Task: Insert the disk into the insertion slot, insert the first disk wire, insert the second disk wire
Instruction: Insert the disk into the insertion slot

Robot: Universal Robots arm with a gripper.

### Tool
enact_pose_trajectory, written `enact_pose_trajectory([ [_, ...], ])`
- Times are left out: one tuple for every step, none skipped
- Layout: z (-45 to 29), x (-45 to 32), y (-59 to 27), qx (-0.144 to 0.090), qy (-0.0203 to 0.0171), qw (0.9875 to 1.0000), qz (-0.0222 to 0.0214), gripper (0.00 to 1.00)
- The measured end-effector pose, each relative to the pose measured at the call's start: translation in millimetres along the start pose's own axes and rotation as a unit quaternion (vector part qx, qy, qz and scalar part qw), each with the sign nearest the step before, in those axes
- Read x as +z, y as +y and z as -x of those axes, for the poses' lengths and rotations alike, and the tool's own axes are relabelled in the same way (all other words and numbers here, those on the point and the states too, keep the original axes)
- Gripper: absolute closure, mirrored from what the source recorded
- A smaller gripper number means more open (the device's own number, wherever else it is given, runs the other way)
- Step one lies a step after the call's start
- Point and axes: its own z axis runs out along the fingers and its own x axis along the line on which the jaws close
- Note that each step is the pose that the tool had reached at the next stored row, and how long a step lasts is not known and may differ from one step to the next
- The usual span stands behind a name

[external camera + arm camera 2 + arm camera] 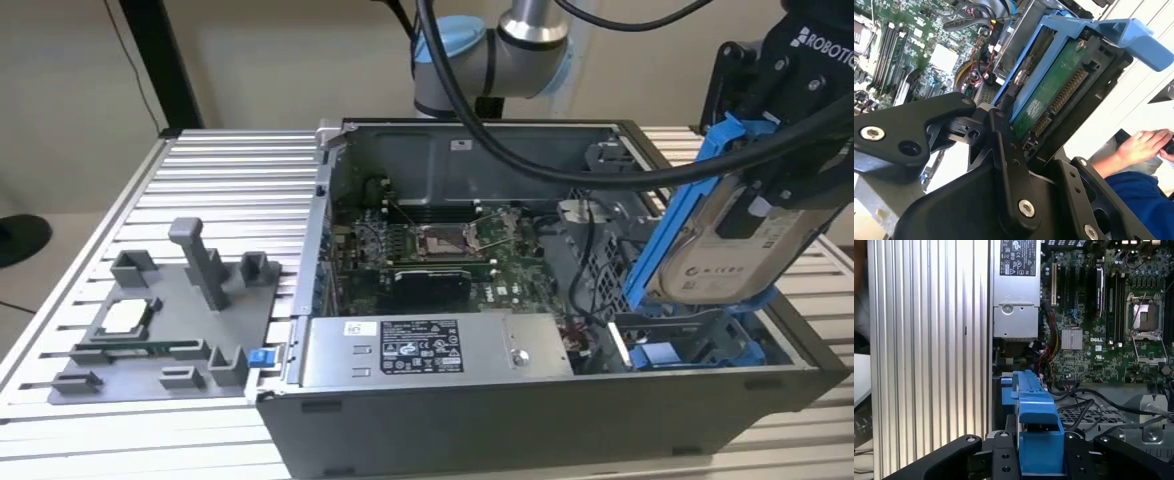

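**A:** What is the gripper point(777, 160) doing?

**B:** It is gripping the disk point(721, 250). Its black fingers point(1004, 145) are closing tight on either side of the blue carrier frame point(674, 220) that is clipping round the drive. In the second wrist view the disk's green circuit board point(1046, 97) is facing the camera from between the two fingers.

**A:** And where is the disk hanging?

**B:** It is hanging in the air at the exterior view's right, standing nearly upright with a slight tilt. Its white label is facing the exterior camera. Its lower edge is hovering close above the insertion slot point(694, 348), the bay with blue rails in the near right corner of the computer case point(534, 420). The disk is not sitting in the slot yet.

**A:** What is lying inside the case?

**B:** The green motherboard point(441, 255) is lying across the middle. The silver power-supply box point(427, 350) is running along the near wall, left of the slot. Black cables point(514, 155) are drooping from the arm across the far part of the case.

**A:** Anything around it?

**B:** The case is resting on a ribbed metal desk point(227, 170). A grey fixture tray point(147, 340) with upright posts is lying on the desk at the exterior view's left, well apart from the gripper. In the second wrist view a person's hand point(1139, 145) with a blue sleeve point(1139, 195) is showing beyond the disk.
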Motion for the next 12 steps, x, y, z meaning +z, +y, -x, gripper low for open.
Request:
enact_pose_trajectory([
  [0.0, 0.5, 0.0, 0.000, 0.0000, 1.0000, 0.0000, 1.00],
  [0.0, 1.0, 0.0, 0.000, 0.0000, 1.0000, 0.0000, 1.00],
  [0.0, 1.6, -0.1, 0.000, 0.0000, 1.0000, 0.0000, 1.00],
  [0.0, 2.1, -0.1, 0.000, 0.0000, 1.0000, 0.0000, 1.00],
  [0.0, 2.6, -0.1, 0.000, 0.0000, 1.0000, 0.0000, 1.00],
  [0.0, 3.1, -0.1, 0.000, 0.0000, 1.0000, 0.0000, 1.00],
  [0.0, 3.7, -0.1, 0.000, 0.0000, 1.0000, 0.0000, 1.00],
  [0.0, 4.5, -0.2, 0.000, 0.0000, 1.0000, 0.0000, 1.00],
  [0.0, 5.8, -0.2, 0.000, 0.0000, 1.0000, 0.0000, 1.00],
  [0.0, 5.8, -0.2, 0.000, 0.0000, 1.0000, 0.0000, 1.00],
  [0.0, 5.8, -0.2, 0.000, 0.0001, 1.0000, 0.0000, 1.00],
  [0.0, 5.9, -0.2, 0.000, 0.0000, 1.0000, 0.0000, 1.00],
])
